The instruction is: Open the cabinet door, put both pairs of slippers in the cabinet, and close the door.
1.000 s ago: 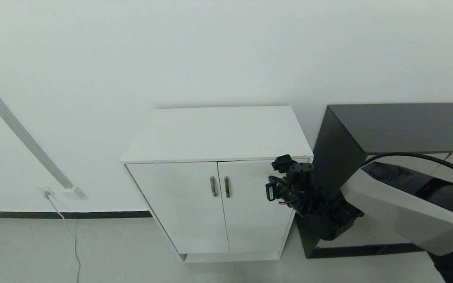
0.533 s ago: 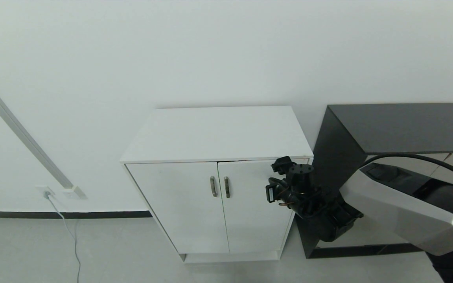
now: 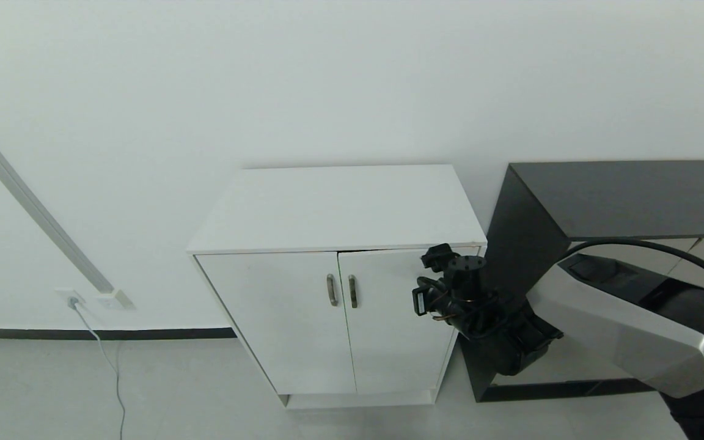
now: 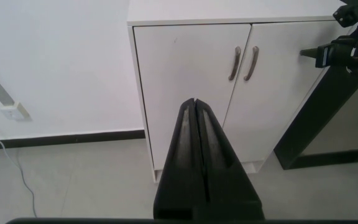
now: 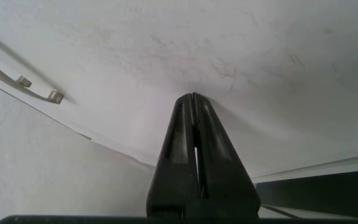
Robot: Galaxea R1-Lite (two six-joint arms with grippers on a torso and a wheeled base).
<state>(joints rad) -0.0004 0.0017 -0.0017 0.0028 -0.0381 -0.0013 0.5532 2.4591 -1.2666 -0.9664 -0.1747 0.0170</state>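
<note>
The white cabinet (image 3: 337, 211) stands against the wall with both doors shut. Its two metal handles (image 3: 341, 290) meet at the centre seam. My right gripper (image 3: 416, 300) is shut with nothing in it, its tip at or just off the right door (image 5: 229, 56) near that door's outer edge, well to the side of the handles (image 5: 17, 78). From the left wrist view the same gripper (image 4: 304, 53) points at the right door. My left gripper (image 4: 194, 102) is shut and empty, held back from the cabinet (image 4: 185, 74) and facing the left door.
A dark grey unit (image 3: 627, 195) stands right beside the cabinet, with my right arm in front of it. A wall socket with a hanging cable (image 3: 72, 300) and a slanted cable duct (image 3: 34, 208) are at the left. Bare floor (image 3: 144, 391) lies before the cabinet.
My right arm has crept very slightly left and down along the right door. The doors stay shut.
</note>
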